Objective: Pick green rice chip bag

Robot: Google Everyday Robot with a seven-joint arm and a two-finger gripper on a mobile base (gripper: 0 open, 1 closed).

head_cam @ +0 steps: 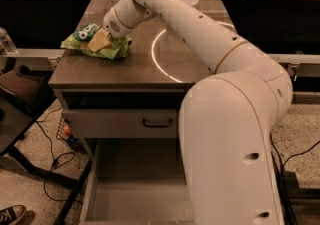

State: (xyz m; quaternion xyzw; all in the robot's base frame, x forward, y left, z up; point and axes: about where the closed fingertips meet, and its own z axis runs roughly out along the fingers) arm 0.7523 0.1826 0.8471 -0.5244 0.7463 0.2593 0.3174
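The green rice chip bag [95, 44] lies crumpled on the left part of the brown table top [145, 71], with white lettering showing. My gripper [106, 34] is at the end of the white arm, down on the bag's upper right side and touching it. A tan fingertip shows in front of the bag.
A white bowl [186, 0] stands at the back of the table, partly behind the arm. A glowing ring mark [165, 54] lies on the table top. Below the table a closed drawer [157, 121] and an open bottom drawer [135, 194] show. Cables lie on the floor at left.
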